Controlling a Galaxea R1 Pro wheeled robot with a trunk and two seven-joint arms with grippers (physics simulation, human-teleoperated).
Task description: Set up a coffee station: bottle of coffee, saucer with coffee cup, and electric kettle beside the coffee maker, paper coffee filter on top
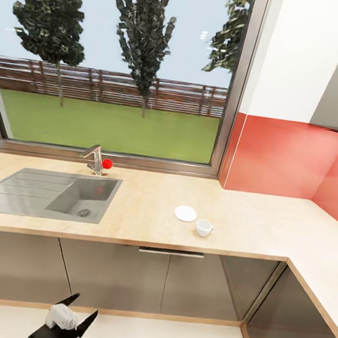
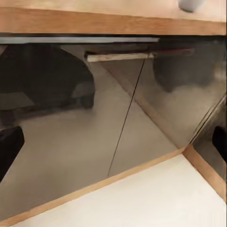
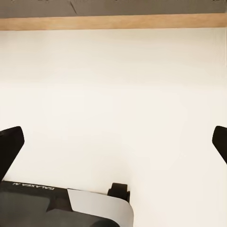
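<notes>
Two task pieces are sitting on the countertop [image 1: 247,223] — saucer [image 1: 185,213] with the coffee cup [image 1: 203,227] at its four o'clock. Both grippers, left gripper [image 1: 80,310] included, are hanging spread and empty; a careless reach risks knocking the cup off.

You've got one saucer [image 1: 185,213], one coffee cup [image 1: 203,227], one sink [image 1: 2,205], one tap [image 1: 94,159], three trees.

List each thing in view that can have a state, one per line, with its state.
coffee cup: upright on the countertop, beside the saucer, not on it
saucer: flat on the countertop, bare
faucet: no water running
sink: nothing in the basin
cabinet doors: closed
left gripper: open, holding nothing
right gripper: open, holding nothing
</notes>
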